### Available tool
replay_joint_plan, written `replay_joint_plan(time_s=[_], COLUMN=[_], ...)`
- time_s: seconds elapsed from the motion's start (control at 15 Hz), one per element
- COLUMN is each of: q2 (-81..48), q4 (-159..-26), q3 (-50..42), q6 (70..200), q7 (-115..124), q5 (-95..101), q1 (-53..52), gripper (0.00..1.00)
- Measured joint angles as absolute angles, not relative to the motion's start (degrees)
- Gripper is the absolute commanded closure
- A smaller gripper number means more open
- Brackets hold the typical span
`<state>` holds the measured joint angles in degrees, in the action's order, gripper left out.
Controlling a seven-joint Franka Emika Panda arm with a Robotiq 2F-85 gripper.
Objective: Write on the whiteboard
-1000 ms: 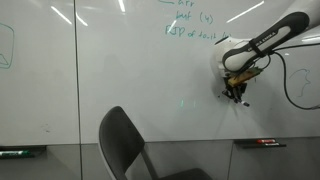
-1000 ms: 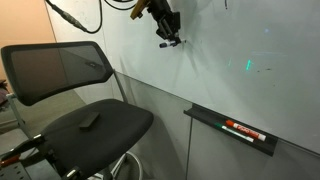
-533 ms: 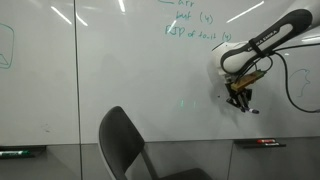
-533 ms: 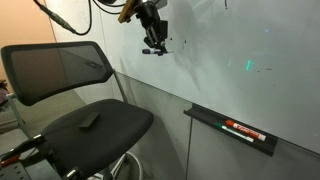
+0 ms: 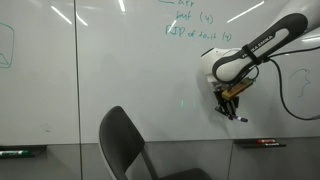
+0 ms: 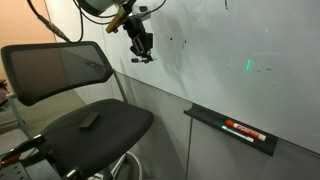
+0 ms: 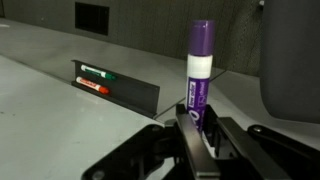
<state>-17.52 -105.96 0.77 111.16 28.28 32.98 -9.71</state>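
The arm [image 5: 264,41] is stretched along the whiteboard [image 5: 110,70], wrist bent downward; a purple marker [image 7: 199,78] is pinched by the gripper [image 5: 231,106].

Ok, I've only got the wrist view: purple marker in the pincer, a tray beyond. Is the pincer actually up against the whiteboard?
Observer: Can't say; in both exterior views the pincer, holding the purple marker, is near the whiteboard; contact is too small to judge.
Reviewer: Any writing there?
Observer: Green writing sits higher up, above the pincer.
Reviewer: What's in front?
Observer: A black chair stands before the board.
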Motion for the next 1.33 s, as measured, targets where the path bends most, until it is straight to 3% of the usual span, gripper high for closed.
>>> replay_joint_plan(time_s=[1.33], q2=[-21.08], q4=[-99.82], q3=[-0.81], q6=[121.37], q7=[31.14], q5=[39.8], q1=[-11.27], gripper=[0.89])
